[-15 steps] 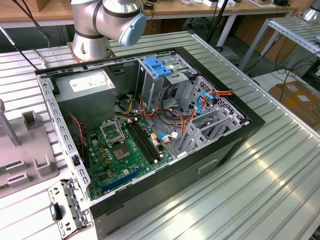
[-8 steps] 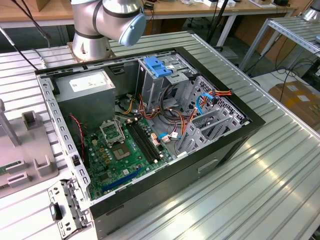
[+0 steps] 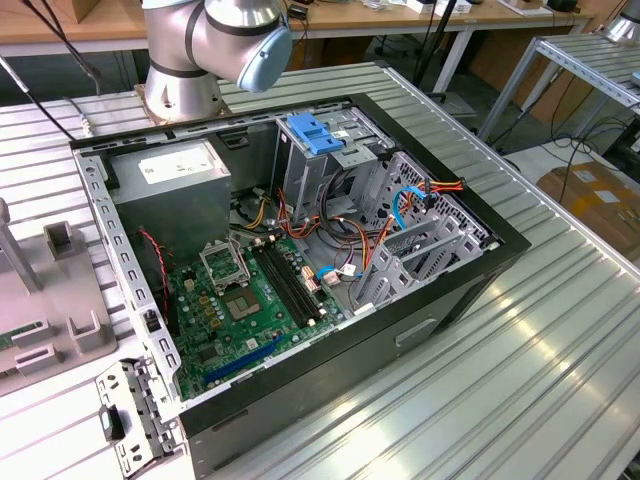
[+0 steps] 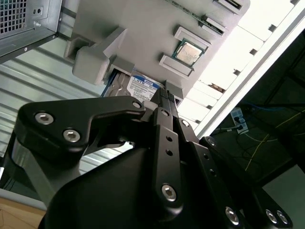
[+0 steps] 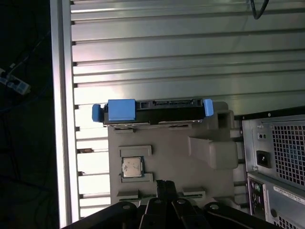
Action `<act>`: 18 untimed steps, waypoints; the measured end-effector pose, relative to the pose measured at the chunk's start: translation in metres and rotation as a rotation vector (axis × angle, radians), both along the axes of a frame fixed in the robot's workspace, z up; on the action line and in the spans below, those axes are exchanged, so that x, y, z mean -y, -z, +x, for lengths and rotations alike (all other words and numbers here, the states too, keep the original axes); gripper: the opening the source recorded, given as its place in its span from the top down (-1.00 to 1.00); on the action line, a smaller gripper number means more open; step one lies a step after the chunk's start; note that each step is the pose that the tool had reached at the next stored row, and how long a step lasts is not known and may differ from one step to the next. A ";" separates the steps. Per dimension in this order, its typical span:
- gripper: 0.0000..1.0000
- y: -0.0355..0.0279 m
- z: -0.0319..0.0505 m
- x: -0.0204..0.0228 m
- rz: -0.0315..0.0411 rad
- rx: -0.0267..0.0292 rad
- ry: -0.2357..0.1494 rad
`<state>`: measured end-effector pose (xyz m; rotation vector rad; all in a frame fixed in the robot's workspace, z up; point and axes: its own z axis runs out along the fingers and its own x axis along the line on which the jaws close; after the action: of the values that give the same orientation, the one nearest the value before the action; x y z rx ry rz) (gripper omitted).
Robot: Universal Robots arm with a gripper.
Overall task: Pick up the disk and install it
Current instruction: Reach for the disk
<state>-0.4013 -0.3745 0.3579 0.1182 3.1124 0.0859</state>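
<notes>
1. Your ribbed metal tabletop point(image 3: 560, 350) carried everything, and its flat slats gave the parts a level seat.
2. The computer case point(image 3: 400, 335) lay on its side with the panel off. You probably set it that way so the drive cage point(image 3: 345, 160) could be reached from above.
3. A grey fixture tray point(image 5: 167, 143) sat just beside the rear of the case, with moulded pockets that kept each part in a fixed pose.
4. The disk point(image 5: 152, 110) stood on its short edge in a slot at the tray's end, its blue rails showing at both ends. It had not yet been lifted. Standing it upright likely left its flat faces free for a pinch.
5. In both wrist views the claw point(image 5: 166, 183) hung over the tray, apart from the disk, with its fingers drawn narrow together and nothing between them.
6. A processor chip point(image 5: 132, 167) rested in its own recess, between the claw and the disk.
</notes>
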 end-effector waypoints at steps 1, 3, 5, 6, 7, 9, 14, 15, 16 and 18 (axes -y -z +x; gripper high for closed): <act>0.79 0.0002 -0.0003 0.0000 0.0003 0.0000 0.000; 0.79 0.0005 -0.0009 0.0000 0.0007 -0.0001 0.000; 0.79 0.0008 -0.0016 0.0000 0.0010 -0.0001 0.000; 0.79 0.0011 -0.0026 0.0000 0.0012 -0.0002 0.000; 0.79 0.0014 -0.0034 0.0000 0.0015 -0.0001 0.000; 0.79 0.0019 -0.0045 0.0000 0.0017 -0.0001 0.000; 0.79 0.0033 -0.0064 0.0000 0.0017 -0.0001 0.000; 0.79 0.0040 -0.0070 -0.0001 0.0017 -0.0001 0.000; 0.79 0.0045 -0.0075 -0.0001 0.0019 0.0000 0.000; 0.79 0.0051 -0.0082 -0.0001 0.0019 0.0000 0.000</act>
<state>-0.4096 -0.3744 0.3528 0.1182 3.1124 0.0888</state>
